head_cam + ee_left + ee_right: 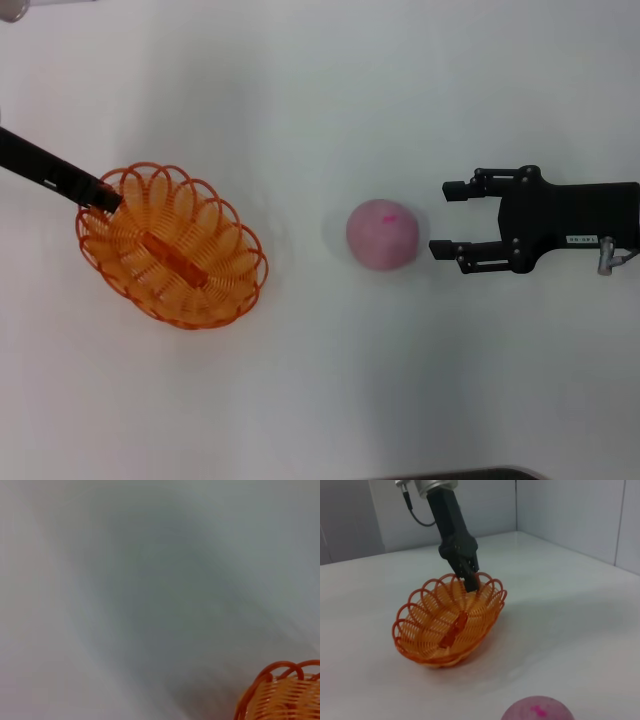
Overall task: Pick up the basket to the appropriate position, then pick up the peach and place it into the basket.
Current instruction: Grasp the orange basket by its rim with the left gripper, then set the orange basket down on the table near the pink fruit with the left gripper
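One peach lies on the white table, just beside the right gripper and apart from it; the gripper's two fingers are spread wide, pointing at the fruit with nothing between them. One orange basket sits to the peach's left, well apart, tipped up on its far side. The left gripper is clamped on the basket's rim at that raised edge. Two grippers, one basket, one peach.
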`<state>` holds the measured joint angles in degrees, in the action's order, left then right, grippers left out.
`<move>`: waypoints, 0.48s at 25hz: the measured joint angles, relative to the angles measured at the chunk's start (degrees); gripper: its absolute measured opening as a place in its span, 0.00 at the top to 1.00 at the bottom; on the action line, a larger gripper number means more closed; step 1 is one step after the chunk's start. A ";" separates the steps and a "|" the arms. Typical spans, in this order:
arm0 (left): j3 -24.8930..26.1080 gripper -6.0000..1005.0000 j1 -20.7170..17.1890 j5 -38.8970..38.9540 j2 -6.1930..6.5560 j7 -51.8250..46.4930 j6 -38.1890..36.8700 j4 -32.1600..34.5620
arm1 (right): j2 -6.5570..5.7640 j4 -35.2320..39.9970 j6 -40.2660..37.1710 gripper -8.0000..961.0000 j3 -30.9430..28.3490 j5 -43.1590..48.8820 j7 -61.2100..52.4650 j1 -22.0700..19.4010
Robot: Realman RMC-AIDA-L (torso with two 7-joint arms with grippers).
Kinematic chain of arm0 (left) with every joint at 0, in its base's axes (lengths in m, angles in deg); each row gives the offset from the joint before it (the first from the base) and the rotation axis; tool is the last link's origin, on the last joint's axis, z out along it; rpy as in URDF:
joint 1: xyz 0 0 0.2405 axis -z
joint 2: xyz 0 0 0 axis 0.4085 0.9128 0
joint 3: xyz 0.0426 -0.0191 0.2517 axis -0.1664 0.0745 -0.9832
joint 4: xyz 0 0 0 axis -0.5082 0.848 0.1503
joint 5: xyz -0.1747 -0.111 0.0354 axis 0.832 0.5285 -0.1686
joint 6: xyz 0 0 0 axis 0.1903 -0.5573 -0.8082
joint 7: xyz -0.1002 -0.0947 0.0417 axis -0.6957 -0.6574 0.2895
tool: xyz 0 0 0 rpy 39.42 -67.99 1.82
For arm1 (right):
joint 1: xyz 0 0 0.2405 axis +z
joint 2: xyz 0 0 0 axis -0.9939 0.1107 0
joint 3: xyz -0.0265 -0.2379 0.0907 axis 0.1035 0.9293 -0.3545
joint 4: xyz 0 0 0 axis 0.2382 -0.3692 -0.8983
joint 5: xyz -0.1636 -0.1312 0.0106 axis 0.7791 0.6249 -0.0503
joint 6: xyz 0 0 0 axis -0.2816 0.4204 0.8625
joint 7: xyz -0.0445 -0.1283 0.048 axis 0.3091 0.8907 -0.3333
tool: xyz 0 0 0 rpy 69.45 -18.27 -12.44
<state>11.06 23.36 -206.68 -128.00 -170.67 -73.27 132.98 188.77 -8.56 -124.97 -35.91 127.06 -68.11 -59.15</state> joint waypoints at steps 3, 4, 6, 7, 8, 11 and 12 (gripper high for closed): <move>3.72 0.91 0.14 1.10 1.36 -1.28 -1.24 -2.76 | 0.00 -0.04 -0.25 0.17 0.03 -0.46 -0.06 0.15; 5.62 0.91 0.32 1.53 2.11 -1.40 -1.90 -4.11 | 0.01 -0.05 -0.45 0.17 0.03 -0.65 -0.08 0.19; 9.39 0.92 0.66 1.95 3.76 -1.72 -2.95 -7.11 | 0.00 -0.07 -1.13 0.17 0.02 -1.10 -0.09 0.24; 10.93 0.92 0.71 1.96 4.53 -1.90 -3.11 -8.51 | 0.01 -0.07 -1.36 0.17 -0.01 -1.32 -0.09 0.25; 12.22 0.92 0.64 1.98 5.15 -2.16 -3.18 -9.50 | 0.01 -0.08 -1.52 0.17 -0.01 -1.48 -0.09 0.26; 13.20 0.92 0.47 1.98 5.61 -2.40 -3.20 -10.22 | 0.00 -0.07 -1.58 0.17 0.00 -1.89 -0.10 0.27; 14.38 0.92 0.10 2.01 5.95 -2.68 -3.40 -10.72 | 0.00 -0.07 -1.58 0.17 0.04 -1.91 -0.10 0.28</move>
<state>25.44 23.46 -204.67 -122.05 -173.35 -76.66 122.26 188.77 -8.64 -126.54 -35.87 125.15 -68.21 -58.87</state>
